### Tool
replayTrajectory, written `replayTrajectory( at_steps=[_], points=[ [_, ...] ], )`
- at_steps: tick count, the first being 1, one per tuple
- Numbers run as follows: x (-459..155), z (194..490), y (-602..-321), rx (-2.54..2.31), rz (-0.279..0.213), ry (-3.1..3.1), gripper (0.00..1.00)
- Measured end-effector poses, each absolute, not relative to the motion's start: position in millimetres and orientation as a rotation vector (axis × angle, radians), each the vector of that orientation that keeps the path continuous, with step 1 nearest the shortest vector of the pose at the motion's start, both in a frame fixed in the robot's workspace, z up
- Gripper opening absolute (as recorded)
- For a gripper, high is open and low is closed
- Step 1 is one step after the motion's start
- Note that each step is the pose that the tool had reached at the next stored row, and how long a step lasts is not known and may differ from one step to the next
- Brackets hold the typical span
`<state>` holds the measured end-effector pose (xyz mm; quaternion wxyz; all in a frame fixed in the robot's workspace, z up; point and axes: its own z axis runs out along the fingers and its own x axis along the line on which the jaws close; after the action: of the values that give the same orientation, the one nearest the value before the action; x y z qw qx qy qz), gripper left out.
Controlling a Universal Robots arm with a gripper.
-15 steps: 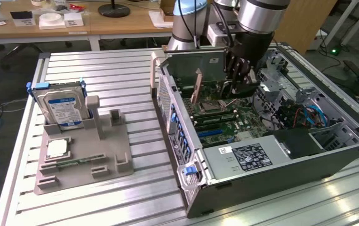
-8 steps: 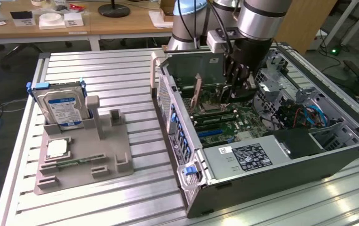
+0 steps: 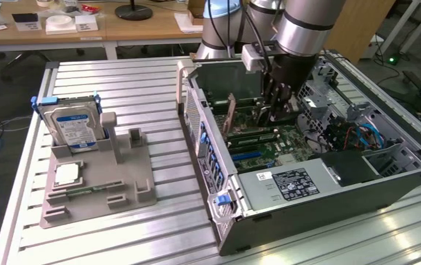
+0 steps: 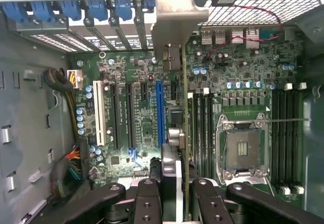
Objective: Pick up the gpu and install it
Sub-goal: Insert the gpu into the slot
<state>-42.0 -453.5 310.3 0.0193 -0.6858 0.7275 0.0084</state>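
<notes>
**GPU down inside the case, lined up over the slots**

So I've got my gripper [image 4: 172, 193] reaching down into the open computer case [image 3: 218, 182], and the gpu [image 4: 183, 133] is pinched between my fingers [image 4: 147, 201]. They're closed most of the way with the thin card standing on edge in the narrow gap.

From the wrist view, the card runs straight away from me, long axis parallel to the expansion slots, including the blue slot [image 4: 160, 112] just beside it. Its silver bracket [image 4: 174, 26] is at the far end, up against the case's rear wall where the blue clips [image 4: 76, 8] sit. So the card lies directly under my gripper, between the blue slot and the memory slots [image 4: 202, 127].

In the exterior view the card [image 3: 230, 116] stands upright over the motherboard [image 3: 269, 146]. I can't tell whether its lower edge is seated in a slot or just resting above it.

Over on the tabletop [image 3: 122, 77], the hard drive [image 3: 74, 124] sits in its gray holder [image 3: 100, 187], well apart from all this.
</notes>
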Motion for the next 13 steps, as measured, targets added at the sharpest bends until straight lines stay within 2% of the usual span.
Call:
replayTrajectory(
  at_steps=[13],
  points=[
    [-44,299,-456,-2.130,0.027,2.258,0.28]
  ],
)
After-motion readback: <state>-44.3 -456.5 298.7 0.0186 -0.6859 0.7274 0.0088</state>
